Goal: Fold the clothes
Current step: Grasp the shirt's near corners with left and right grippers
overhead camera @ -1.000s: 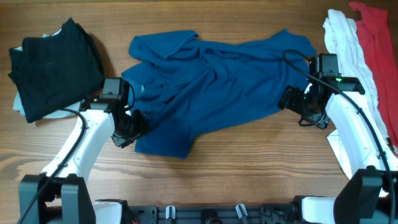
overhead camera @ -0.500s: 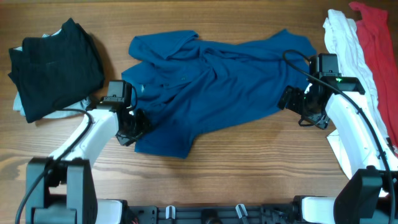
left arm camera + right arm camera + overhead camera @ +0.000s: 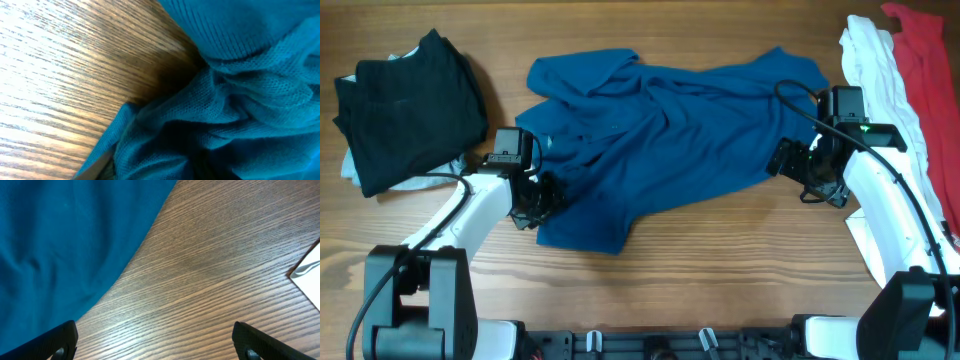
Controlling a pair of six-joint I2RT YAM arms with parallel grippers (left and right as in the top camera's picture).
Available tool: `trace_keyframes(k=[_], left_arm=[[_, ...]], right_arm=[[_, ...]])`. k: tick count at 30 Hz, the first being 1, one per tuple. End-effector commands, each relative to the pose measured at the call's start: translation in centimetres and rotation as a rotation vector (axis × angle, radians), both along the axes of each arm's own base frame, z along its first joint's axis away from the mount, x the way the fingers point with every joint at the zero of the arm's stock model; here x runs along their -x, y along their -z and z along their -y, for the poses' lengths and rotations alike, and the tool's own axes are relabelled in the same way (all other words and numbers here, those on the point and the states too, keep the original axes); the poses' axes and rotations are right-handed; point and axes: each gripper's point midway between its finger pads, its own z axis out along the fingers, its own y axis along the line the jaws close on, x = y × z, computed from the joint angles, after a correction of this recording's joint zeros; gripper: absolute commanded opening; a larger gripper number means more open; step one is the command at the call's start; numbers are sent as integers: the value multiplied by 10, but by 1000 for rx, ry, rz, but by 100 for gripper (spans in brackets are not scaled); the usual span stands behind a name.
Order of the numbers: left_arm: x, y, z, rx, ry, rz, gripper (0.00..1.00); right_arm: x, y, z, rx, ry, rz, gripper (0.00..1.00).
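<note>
As seen from overhead, the shirt [image 3: 670, 130] lies unfolded and rumpled across the middle of the table [image 3: 720, 270], blue, with one flap reaching toward the near edge at its left end.

1. Left gripper [image 3: 535, 198]: I read it at the shirt's left border, pressed against the cloth where the flap begins. On the left wrist view, bunched shirt [image 3: 240, 100] knit fills most of the picture and bare wood [image 3: 65, 65] shows to the upper left. The fingers do not show clearly there, so I cannot tell whether they are spread or closed on the cloth.

2. Right gripper [image 3: 790, 165]: I read it just beside the shirt's right edge, low over the table. On the right wrist view, the right gripper [image 3: 154, 332] stands wide, with its dark fingertips [image 3: 57, 340] in the bottom corners and only bare wood between them. The shirt [image 3: 65, 240] edge runs diagonally across the upper left, down to the left fingertip. A white sheet [image 3: 307, 272] corner shows at the right border.

3. Other garments: a black garment [image 3: 405, 110] lies folded at far left, on top of a pale cloth [image 3: 355, 178]. A white garment [image 3: 875, 70] and a red garment [image 3: 925, 60] lie side by side at far right, the white one close beside the shirt's upper right end
</note>
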Motion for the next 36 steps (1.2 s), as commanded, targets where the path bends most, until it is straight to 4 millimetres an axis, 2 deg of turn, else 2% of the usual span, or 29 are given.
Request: trace_keyframes(k=[1, 7, 9, 13, 15, 19, 24, 29, 36], left_arm=[[2, 1, 7, 31, 28, -3, 31], [2, 0, 9, 43, 59, 3, 18], [2, 0, 9, 43, 59, 3, 4], [5, -8, 11, 53, 69, 1, 4], [5, -21, 6, 33, 90, 19, 4], [0, -51, -23, -66, 31, 73, 4], [-7, -87, -58, -91, -96, 190, 4], [-3, -92, -76, -100, -163, 201, 4], [-3, -90, -77, -99, -168, 190, 4]], right_arm=[[3, 5, -1, -12, 16, -17, 100], [3, 5, -1, -12, 17, -17, 100], [3, 5, -1, -12, 16, -17, 100], [4, 5, -1, -13, 21, -21, 100], [4, 5, -1, -13, 22, -22, 100], [4, 5, 2, -3, 36, -21, 100], [-2, 4, 19, 7, 104, 9, 100], [-9, 2, 36, -31, 150, 48, 100], [-6, 16, 39, -29, 83, 5, 100]])
